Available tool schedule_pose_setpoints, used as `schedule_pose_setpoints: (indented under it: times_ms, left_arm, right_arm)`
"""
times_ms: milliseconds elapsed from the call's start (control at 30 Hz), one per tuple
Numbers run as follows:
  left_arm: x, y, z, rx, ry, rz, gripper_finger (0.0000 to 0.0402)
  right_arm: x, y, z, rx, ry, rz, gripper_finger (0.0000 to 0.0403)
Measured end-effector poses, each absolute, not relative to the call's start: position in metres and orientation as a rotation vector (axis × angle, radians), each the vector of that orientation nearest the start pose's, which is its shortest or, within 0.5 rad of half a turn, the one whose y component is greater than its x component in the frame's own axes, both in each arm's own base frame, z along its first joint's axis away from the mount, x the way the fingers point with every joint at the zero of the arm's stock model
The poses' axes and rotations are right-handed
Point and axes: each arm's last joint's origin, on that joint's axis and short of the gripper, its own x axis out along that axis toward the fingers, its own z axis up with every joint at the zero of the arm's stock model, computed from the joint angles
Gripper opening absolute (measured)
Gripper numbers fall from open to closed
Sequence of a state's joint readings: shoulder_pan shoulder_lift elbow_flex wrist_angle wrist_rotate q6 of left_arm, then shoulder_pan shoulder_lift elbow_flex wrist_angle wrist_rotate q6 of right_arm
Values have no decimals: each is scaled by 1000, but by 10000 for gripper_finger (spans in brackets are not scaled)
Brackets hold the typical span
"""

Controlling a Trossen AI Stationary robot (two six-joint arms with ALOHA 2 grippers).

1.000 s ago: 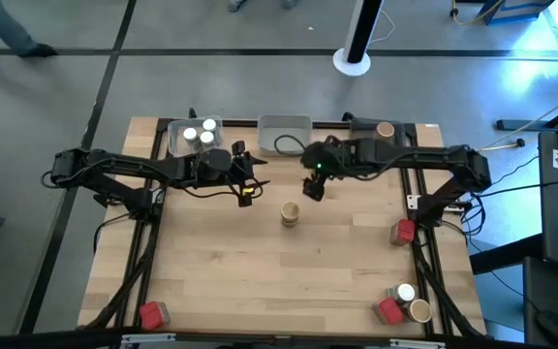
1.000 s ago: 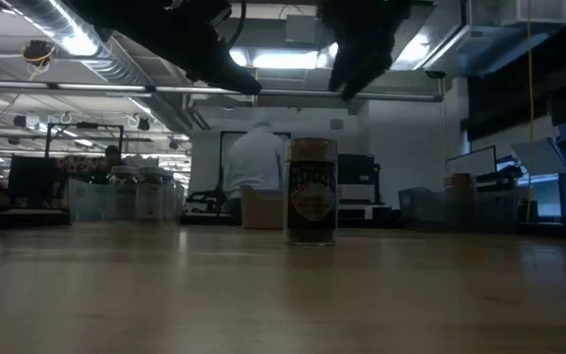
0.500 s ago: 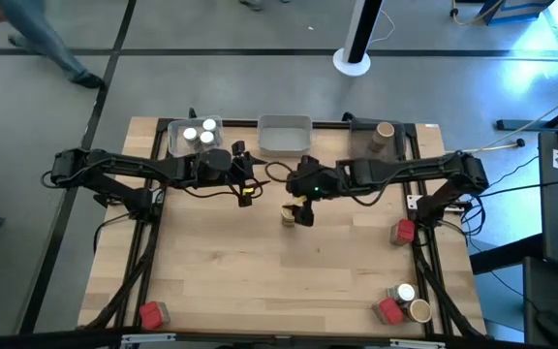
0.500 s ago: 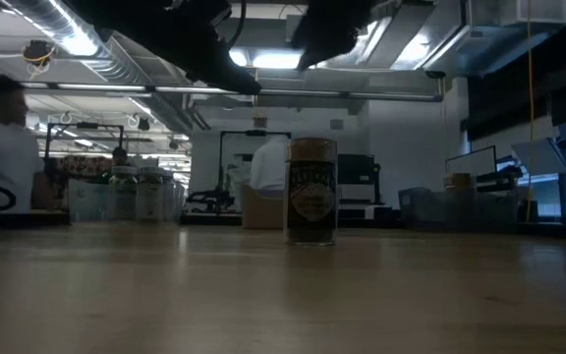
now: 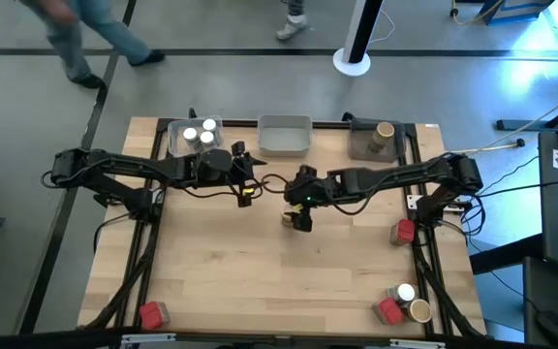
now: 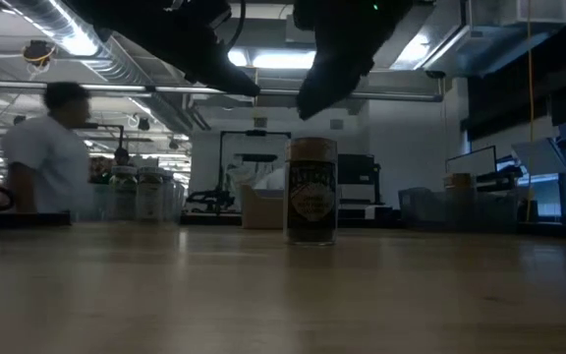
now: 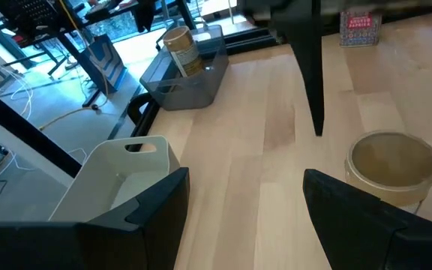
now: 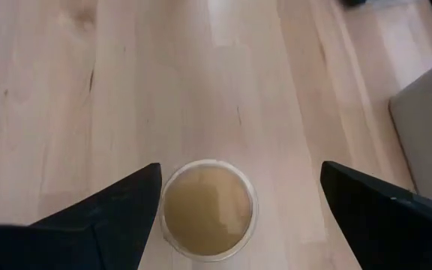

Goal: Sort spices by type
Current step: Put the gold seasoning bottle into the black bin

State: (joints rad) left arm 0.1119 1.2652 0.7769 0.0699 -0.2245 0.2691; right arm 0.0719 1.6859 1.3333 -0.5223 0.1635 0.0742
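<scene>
A: Two arms are seen from above. The right gripper (image 5: 297, 217) is held over the tan jar (image 5: 290, 215) at mid-table; the left gripper (image 5: 247, 184) is parked near the white-capped jars (image 5: 200, 134) in the left tray (image 5: 177, 146).

B: At table height, the jar (image 6: 311, 191) is shown upright, untouched.

A: Left wrist: open fingers (image 7: 137, 217), nothing held.

B: Right wrist: the jar lid (image 8: 207, 208) is framed between wide-spread fingers (image 8: 107, 213), no contact made.
</scene>
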Motion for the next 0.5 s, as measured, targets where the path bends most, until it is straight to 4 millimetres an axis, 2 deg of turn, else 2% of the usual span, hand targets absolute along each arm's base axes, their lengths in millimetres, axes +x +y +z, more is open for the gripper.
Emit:
schedule_pose_setpoints:
  times_ms: [167, 500]
  left_arm:
    - [270, 37, 254, 286, 461, 273, 244]
    - [270, 37, 254, 286, 460, 273, 244]
  right_arm:
    - [357, 22, 250, -31, 912, -103, 363]
    - [358, 23, 248, 62, 909, -98, 363]
